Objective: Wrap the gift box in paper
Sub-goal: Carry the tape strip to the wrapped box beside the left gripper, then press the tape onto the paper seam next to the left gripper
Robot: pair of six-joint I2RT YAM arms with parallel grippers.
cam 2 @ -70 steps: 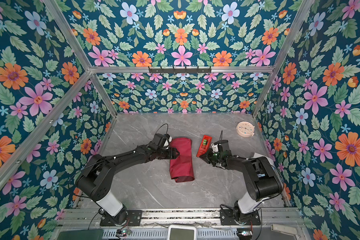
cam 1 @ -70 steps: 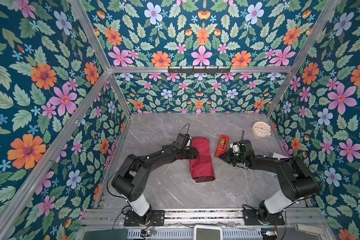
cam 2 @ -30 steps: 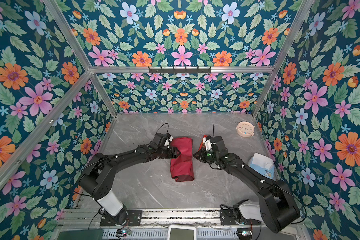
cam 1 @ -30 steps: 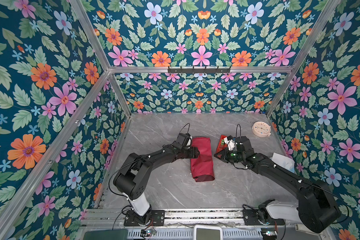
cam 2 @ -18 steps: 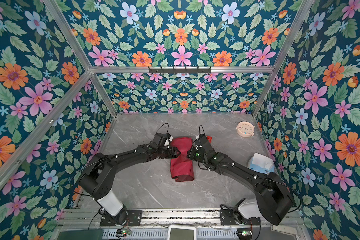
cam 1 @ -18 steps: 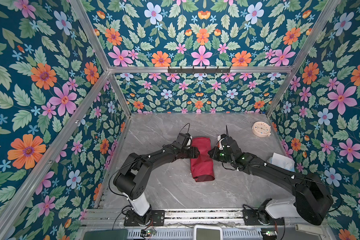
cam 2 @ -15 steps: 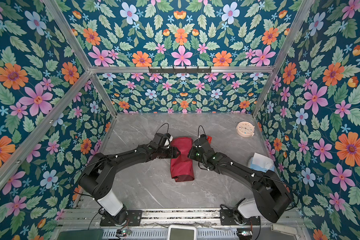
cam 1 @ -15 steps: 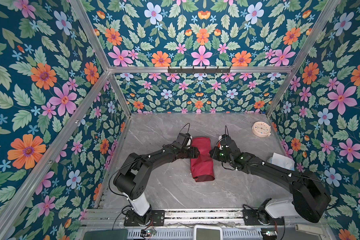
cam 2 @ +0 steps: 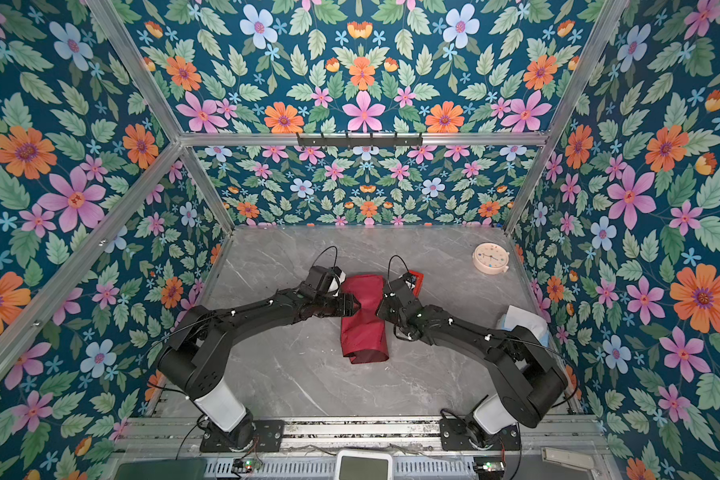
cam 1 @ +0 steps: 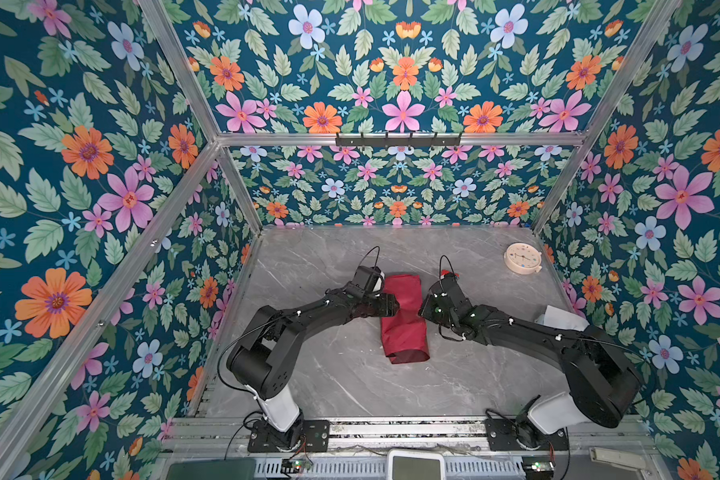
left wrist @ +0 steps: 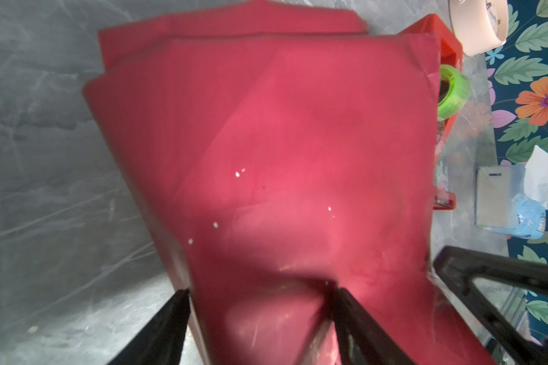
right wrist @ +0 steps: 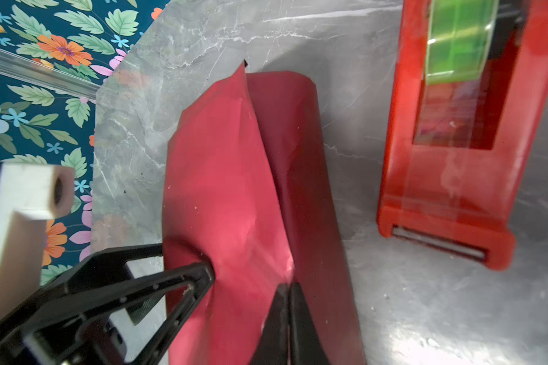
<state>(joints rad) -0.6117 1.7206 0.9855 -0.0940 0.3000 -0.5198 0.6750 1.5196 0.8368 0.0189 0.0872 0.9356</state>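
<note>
The maroon paper (cam 1: 406, 328) (cam 2: 364, 332) lies folded round a long bundle mid-table; the gift box is hidden under it. My left gripper (cam 1: 393, 305) (left wrist: 260, 287) reaches in from the left, with its jaws set wide at the middle of the bundle's left side, one finger at the edge and the other on top of the paper. One of its fingers (right wrist: 203, 271) dents the paper. My right gripper (cam 1: 421, 309) (right wrist: 287, 286) comes from the right, shut. Its tips rest on the paper beside the ridge where the two folds meet.
A red tape dispenser (right wrist: 450, 158) (cam 2: 414, 277) with a green roll stands just behind my right gripper. A round cream clock (cam 1: 522, 257) sits at the back right. A tissue pack (cam 1: 562, 318) lies by the right wall, next to the right arm.
My right gripper has swung left from the tape dispenser to the wrapped bundle, staying shut. The left gripper and the bundle have kept their place.
</note>
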